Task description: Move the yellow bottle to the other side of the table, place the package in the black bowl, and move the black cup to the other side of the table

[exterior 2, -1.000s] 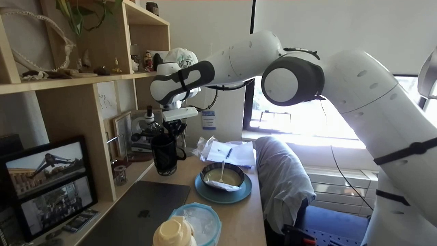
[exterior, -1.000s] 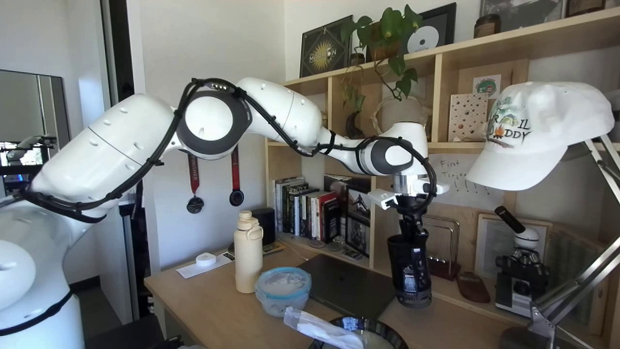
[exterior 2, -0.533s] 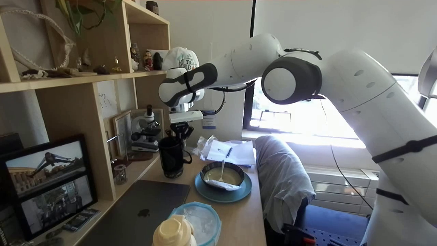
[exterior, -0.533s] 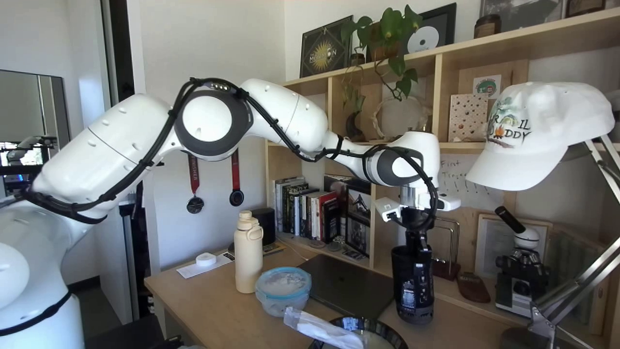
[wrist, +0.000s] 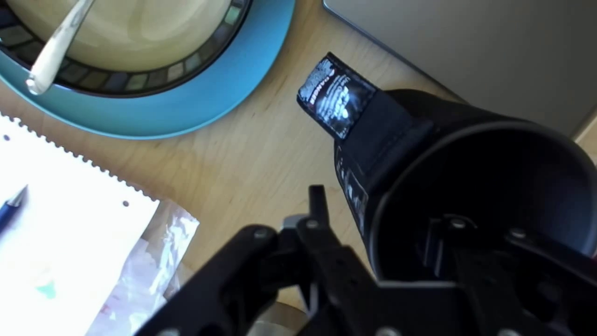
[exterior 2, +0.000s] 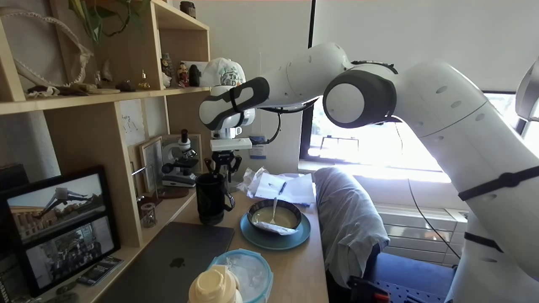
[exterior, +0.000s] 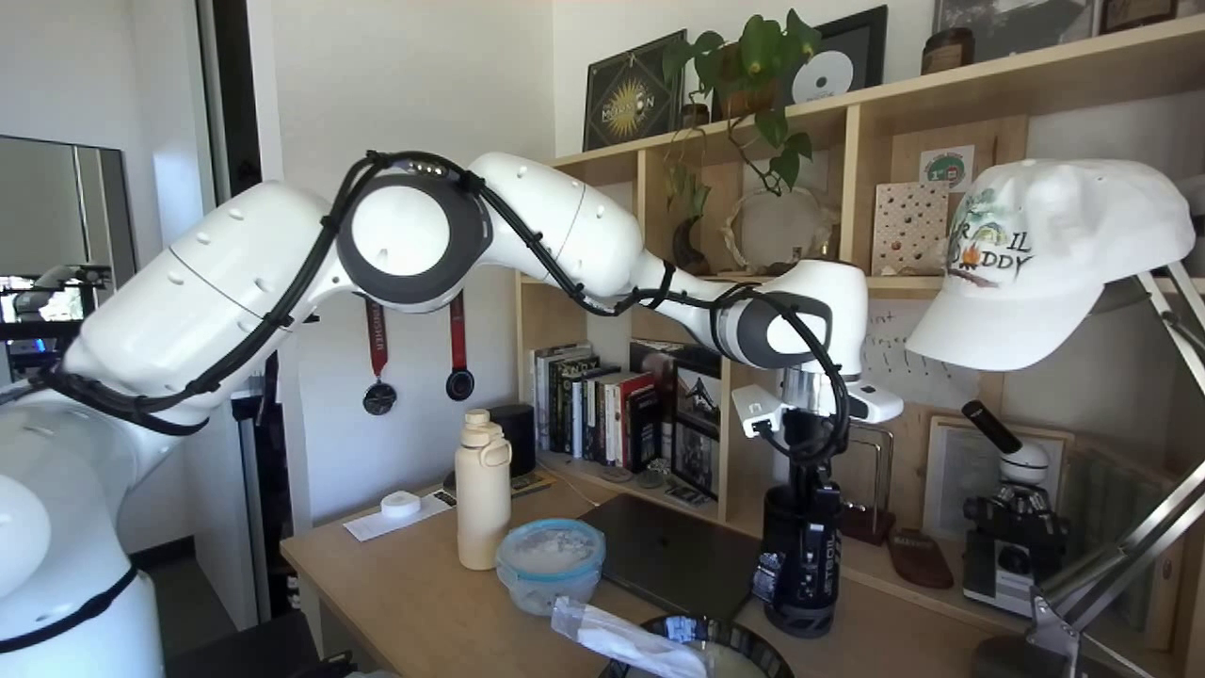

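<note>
The black cup [exterior: 798, 584] stands upright on the table beyond the laptop; it also shows in an exterior view [exterior 2: 209, 200] and the wrist view [wrist: 406, 140]. My gripper [wrist: 377, 224] is open at the cup's rim, with one finger inside the cup and the other outside the wall with a gap. In an exterior view, the gripper [exterior 2: 223, 172] is directly above the cup. The black bowl [exterior 2: 298, 214] sits on a blue plate [exterior 2: 273, 245]. The white package [exterior: 629, 640] lies in the bowl, one end over its rim. The yellow bottle [exterior: 483, 513] stands upright at the table's far end.
A closed laptop [exterior: 678, 560] lies between cup and bottle. A blue-lidded container [exterior: 551, 565] stands beside the bottle. A notebook with a pen [exterior 2: 290, 188] lies behind the bowl. The microscope [exterior: 1012, 527] and shelf edge are close behind the cup. A fork [wrist: 60, 46] leans in the bowl.
The cup has come down and toward the bowl, and now stands on the table with its handle turned. The gripper has opened around its wall, and the arm has lowered slightly.
</note>
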Controlling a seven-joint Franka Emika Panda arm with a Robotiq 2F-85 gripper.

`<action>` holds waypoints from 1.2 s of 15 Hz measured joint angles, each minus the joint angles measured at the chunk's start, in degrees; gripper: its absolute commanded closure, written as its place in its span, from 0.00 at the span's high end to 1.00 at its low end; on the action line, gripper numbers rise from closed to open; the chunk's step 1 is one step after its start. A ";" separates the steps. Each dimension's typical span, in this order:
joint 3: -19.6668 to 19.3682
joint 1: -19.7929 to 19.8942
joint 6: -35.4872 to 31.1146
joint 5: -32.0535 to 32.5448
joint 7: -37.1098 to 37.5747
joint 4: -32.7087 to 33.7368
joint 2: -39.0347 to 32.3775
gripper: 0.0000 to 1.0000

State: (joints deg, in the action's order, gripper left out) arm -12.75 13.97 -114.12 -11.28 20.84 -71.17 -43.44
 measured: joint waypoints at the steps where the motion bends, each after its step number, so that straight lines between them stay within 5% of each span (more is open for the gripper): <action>1: 0.00 -0.02 0.00 -0.02 0.02 0.00 0.02 0.84; 4: 0.00 -0.26 -0.02 -0.02 0.03 0.00 0.20 1.00; 18: -2.04 -6.89 1.09 4.25 2.41 -2.52 11.99 1.00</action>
State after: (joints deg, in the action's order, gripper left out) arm -14.79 7.08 -113.02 -7.04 23.25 -73.69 -31.46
